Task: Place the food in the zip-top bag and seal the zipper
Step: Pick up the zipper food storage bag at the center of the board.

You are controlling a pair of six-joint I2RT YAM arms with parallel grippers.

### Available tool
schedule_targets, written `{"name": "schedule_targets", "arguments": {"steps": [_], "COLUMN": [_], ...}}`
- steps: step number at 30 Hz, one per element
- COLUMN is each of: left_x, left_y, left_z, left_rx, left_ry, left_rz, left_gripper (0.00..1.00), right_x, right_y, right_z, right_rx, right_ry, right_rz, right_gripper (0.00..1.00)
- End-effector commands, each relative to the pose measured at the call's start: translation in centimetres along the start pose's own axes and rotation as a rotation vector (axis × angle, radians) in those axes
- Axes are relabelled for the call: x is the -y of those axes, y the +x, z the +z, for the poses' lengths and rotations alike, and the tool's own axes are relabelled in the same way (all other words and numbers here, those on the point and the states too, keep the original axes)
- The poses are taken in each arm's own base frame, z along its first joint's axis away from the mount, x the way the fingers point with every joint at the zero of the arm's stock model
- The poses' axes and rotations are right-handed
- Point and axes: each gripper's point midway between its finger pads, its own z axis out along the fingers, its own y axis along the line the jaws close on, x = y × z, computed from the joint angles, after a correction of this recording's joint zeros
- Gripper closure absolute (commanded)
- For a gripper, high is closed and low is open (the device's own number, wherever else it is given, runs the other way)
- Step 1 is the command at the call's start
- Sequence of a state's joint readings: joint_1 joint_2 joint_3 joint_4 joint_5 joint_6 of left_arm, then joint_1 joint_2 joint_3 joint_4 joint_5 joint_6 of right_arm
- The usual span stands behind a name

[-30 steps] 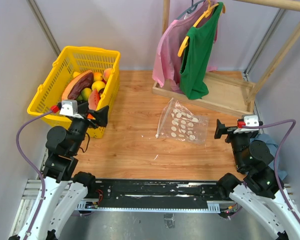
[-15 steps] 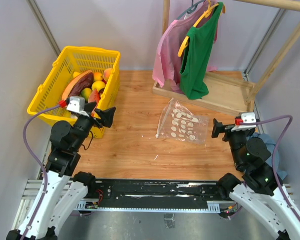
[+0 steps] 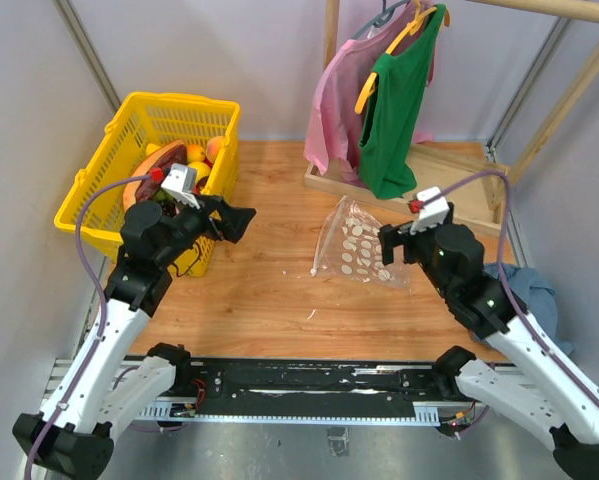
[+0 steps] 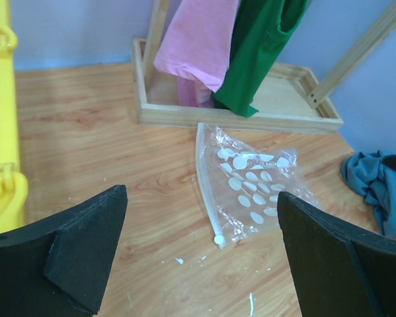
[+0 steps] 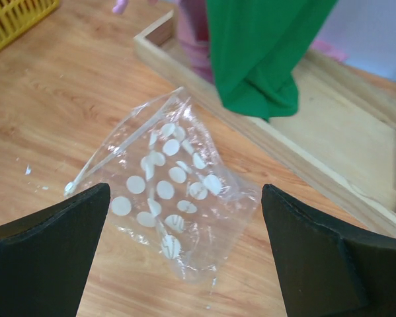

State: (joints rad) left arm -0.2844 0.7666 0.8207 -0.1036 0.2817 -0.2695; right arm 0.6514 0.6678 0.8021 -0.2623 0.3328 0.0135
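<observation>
Now, our left gripper hung empty, jaws spread wide, above the wooden tabletop beside the yellow plastic mesh basket. Our right gripper was equally agape, gripping nothing, and hovered at the right edge of the clear zip-top bag with white oval spots. That bag lay flat mid-table, its thin whitish zipper strip along the left edge. The small toy fruits sat in the basket.

Top view high, rear, looking down; both wrist views low, close, forward-facing, sharing zip-top bag.
</observation>
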Motion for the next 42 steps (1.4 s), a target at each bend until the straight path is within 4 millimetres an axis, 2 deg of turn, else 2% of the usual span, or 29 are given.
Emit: {"name": "schedule_targets", "arguments": {"steps": [1,4,9,16,22,27,33,39,42], "left_x": [1.9,2.6,1.5,0.9,0.7,0.6,0.9,1.2,1.4], "left_y": [-0.2,1.3,4.7,6.2,7.4,7.5,7.7,8.1,8.1], "left_z": [1.2,2.2,2.9,2.6,2.7,2.7,2.7,2.9,2.8], "left_rx": [-0.043,-0.088,-0.201,-0.232,-0.268,-0.271,-0.277,-0.292,-0.293], "left_ry": [0.069,0.083,0.002,-0.019,-0.015,-0.022,-0.007,0.011,0.018], "left_rz": [-0.029,-0.031,-0.013,0.006,0.001,0.002,-0.009,-0.024,-0.033], "left_gripper": [0.01,0.0,0.01,0.01,0.01,0.01,0.02,0.05,0.06], "right_x": [-3.5,-5.2,-6.7,-9.2,-11.6,-13.8,-14.4,-14.7,-14.7], "right_y": [-0.8,0.3,2.9,6.7,9.0,11.3,14.9,17.7,18.2], "right_z": [2.6,4.8,8.6,14.0,17.4,19.3,20.7,21.2,21.1], "right_rx": [-0.065,-0.135,-0.215,-0.292,-0.352,-0.408,-0.492,-0.552,-0.57], "right_ry": [-0.139,-0.177,-0.138,-0.043,0.022,0.029,0.097,0.131,0.139], "right_rz": [0.021,0.035,0.116,0.189,0.172,0.127,0.071,0.044,0.039], "right_gripper": [0.02,0.01,0.0,0.06,0.14,0.21,0.33,0.51,0.66]}}
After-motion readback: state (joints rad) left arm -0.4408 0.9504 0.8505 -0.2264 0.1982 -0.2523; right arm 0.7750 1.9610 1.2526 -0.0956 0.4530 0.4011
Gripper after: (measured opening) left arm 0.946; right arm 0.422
